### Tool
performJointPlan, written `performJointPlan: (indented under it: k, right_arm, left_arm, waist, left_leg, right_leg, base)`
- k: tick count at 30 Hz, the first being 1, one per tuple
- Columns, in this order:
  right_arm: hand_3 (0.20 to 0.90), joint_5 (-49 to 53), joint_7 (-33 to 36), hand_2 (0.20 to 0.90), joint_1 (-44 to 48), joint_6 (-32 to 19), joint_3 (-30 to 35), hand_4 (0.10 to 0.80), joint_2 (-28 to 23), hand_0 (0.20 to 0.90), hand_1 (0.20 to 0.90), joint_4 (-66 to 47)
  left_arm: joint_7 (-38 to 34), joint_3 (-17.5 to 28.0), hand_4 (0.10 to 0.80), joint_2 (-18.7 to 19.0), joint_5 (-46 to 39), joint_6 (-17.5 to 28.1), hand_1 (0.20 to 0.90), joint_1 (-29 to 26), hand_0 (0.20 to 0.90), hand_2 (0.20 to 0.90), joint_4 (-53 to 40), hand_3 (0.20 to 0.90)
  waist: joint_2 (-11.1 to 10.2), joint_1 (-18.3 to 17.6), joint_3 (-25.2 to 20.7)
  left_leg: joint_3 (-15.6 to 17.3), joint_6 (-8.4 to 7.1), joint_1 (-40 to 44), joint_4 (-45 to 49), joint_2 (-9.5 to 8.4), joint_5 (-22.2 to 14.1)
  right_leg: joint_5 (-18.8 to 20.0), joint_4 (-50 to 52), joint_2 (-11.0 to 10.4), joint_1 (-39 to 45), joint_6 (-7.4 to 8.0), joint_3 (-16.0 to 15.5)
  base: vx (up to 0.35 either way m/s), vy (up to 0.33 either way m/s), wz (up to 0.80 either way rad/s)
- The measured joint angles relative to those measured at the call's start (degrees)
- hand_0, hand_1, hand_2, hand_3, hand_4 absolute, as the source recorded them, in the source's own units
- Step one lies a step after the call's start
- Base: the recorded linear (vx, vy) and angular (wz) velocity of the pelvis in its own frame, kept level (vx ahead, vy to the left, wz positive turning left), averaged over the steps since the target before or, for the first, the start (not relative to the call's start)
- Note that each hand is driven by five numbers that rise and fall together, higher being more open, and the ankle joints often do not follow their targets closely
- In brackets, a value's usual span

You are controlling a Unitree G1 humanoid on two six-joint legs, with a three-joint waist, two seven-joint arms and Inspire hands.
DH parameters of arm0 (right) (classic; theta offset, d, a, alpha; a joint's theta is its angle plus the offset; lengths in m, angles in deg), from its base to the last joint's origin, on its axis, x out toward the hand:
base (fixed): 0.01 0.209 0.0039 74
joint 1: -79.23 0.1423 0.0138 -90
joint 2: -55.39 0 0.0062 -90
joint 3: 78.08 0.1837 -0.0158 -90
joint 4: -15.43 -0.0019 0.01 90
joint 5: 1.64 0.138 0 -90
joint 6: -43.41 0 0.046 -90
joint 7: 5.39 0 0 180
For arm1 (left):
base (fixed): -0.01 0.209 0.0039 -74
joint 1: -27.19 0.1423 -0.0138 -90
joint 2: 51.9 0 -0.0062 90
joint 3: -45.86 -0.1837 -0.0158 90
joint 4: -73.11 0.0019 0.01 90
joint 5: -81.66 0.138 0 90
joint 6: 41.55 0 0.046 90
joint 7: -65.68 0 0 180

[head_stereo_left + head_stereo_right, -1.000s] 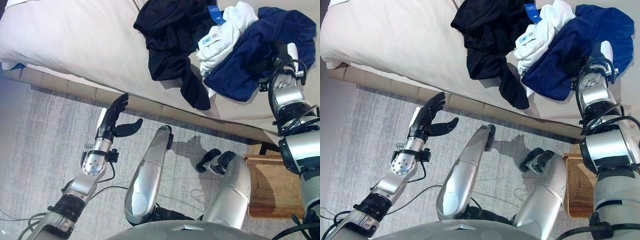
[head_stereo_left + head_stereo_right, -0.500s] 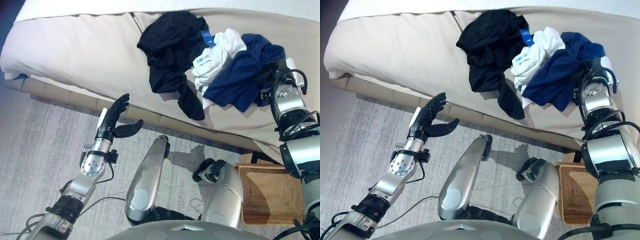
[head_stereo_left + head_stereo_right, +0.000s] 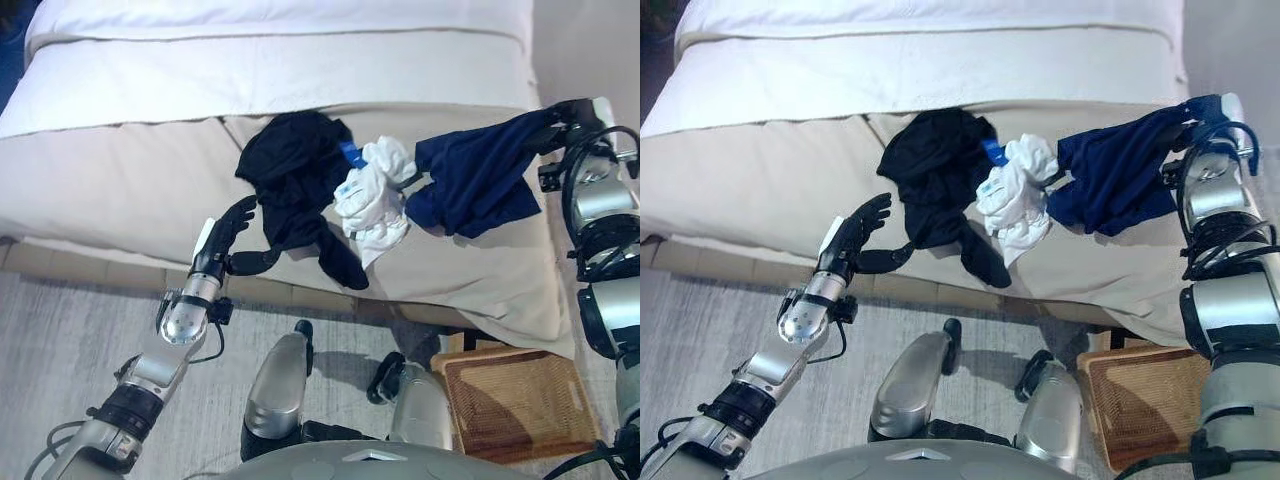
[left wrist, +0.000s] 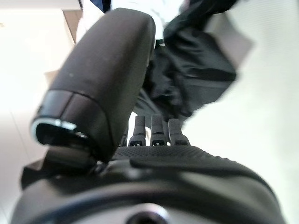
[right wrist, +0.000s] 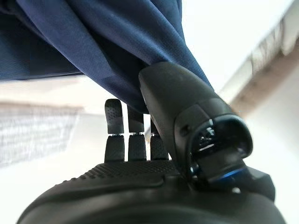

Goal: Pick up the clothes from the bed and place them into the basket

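1. Right hand (image 3: 572, 112), upper right of frame, had its thumb and fingers (image 5: 116, 122) pinched on the navy garment (image 3: 478, 175), lifted taut off the bed (image 3: 120, 190).
2. Navy garment's lower end touched the white garment (image 3: 375, 195), bunched mid-frame on the bed.
3. Black garment (image 3: 295, 185) lay just left of the white one.
4. Left hand (image 3: 222, 245), centre-left, fingers straight and spread, held nothing, near the black garment's edge.
5. Wicker basket (image 3: 515, 400) sat on the floor, lower right.
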Motion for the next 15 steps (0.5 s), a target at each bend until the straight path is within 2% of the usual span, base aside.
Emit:
performJointPlan:
  k: [1,4,8,10,11,12,13,14,15]
  right_arm:
    - [0.2,0.69,0.02,0.3,-0.12,-0.01,0.4,0.1,-0.78,0.3,0.3,-0.19]
    - [0.2,2.11,0.18,0.3,-0.24,-0.05,0.59,0.1,-3.22,0.3,0.3,-0.56]
    - [0.2,5.01,1.17,0.3,-1.97,-0.18,2.31,0.1,-4.95,0.3,0.3,-1.44]
    - [0.2,6.18,1.59,0.3,-2.11,-0.44,2.29,0.1,-4.98,0.3,0.3,-2.38]
    - [0.2,6.88,2.13,0.3,-2.43,-0.66,2.26,0.1,-4.94,0.3,0.3,-3.14]
    - [0.2,7.05,2.49,0.3,-3.0,-0.54,2.42,0.1,-5.11,0.3,0.3,-4.17]
    - [0.2,8.18,2.95,0.3,-3.97,-0.56,2.46,0.1,-6.19,0.3,0.3,-6.8]
    - [0.2,9.11,3.61,0.3,-4.98,-0.92,2.96,0.1,-7.07,0.3,0.3,-8.29]
    - [0.2,9.74,3.9,0.3,-5.6,-0.93,3.09,0.1,-7.26,0.3,0.3,-8.76]
  left_arm:
    - [-0.54,0.0,0.8,-0.18,-0.02,-0.03,0.9,-0.04,0.9,0.9,0.0,0.9]
    - [-1.6,-0.01,0.8,-0.43,-0.09,-0.05,0.9,-0.38,0.9,0.9,0.12,0.9]
    - [-2.96,0.03,0.8,-1.7,-0.28,-0.55,0.9,0.05,0.9,0.9,0.88,0.9]
    - [-3.79,0.13,0.8,-2.4,-0.27,-0.62,0.9,1.11,0.9,0.9,0.92,0.9]
    - [-3.93,0.38,0.8,-2.81,-0.25,-0.61,0.9,1.77,0.9,0.9,0.82,0.9]
    - [-3.83,0.38,0.8,-2.9,-0.24,-0.62,0.9,2.14,0.9,0.9,0.75,0.9]
    - [-3.52,0.36,0.8,-3.4,-0.23,-0.68,0.9,2.73,0.9,0.9,0.77,0.9]
    - [-3.11,0.52,0.8,-3.85,-0.2,-0.77,0.9,2.77,0.9,0.9,0.99,0.9]
    - [-3.19,0.77,0.8,-3.77,-0.21,-0.8,0.9,2.83,0.9,0.9,1.25,0.9]
  waist:
    - [-0.25,-0.44,-1.79]
    - [-0.36,-2.23,-3.15]
    - [-0.62,-3.8,-6.85]
    - [-1.12,-3.2,-7.11]
    - [-1.79,-3.0,-7.21]
    - [-2.33,-2.77,-7.41]
    - [-1.4,-3.57,-8.16]
    - [-0.62,-4.42,-8.84]
    - [-1.23,-4.9,-9.01]
  left_leg:
    - [0.37,0.11,0.49,-1.63,0.03,0.41]
    - [1.34,0.2,4.73,-5.51,0.01,1.34]
    - [1.72,0.16,7.66,-9.34,-0.47,1.96]
    - [-1.08,0.36,7.86,-7.12,-1.1,2.0]
    - [-3.42,1.0,4.53,-2.27,-2.16,0.59]
    - [-4.41,0.86,4.18,-3.18,-3.08,-0.2]
    - [-4.62,1.72,5.78,-12.62,-3.47,1.93]
    - [-4.34,1.56,5.96,-14.9,-2.64,6.09]
    - [-3.49,1.15,6.3,-14.97,-3.0,6.68]
  right_leg:
    - [0.89,-1.86,0.46,0.27,-0.04,0.19]
    - [2.65,-7.12,1.51,4.69,0.3,0.28]
    - [5.65,-13.79,3.35,7.19,0.37,2.25]
    - [8.01,-17.73,4.13,8.47,-0.31,6.12]
    - [9.67,-19.33,3.58,8.59,-1.77,7.9]
    - [9.86,-19.85,2.92,8.43,-1.57,8.95]
    - [9.94,-20.31,3.37,8.38,-1.28,9.49]
    - [10.01,-20.47,4.1,8.2,-0.1,9.75]
    - [11.13,-21.16,3.75,8.33,1.61,10.05]
  base:
    - [-0.01,0.034,-0.17]
    - [-0.02,0.027,-0.13]
    - [-0.009,0.055,-0.29]
    - [-0.019,0.082,-0.74]
    - [-0.014,0.074,-0.76]
    - [-0.002,0.052,-0.6]
    - [-0.019,0.03,-0.41]
    - [-0.031,0.022,-0.41]
    - [-0.067,0.021,-0.37]
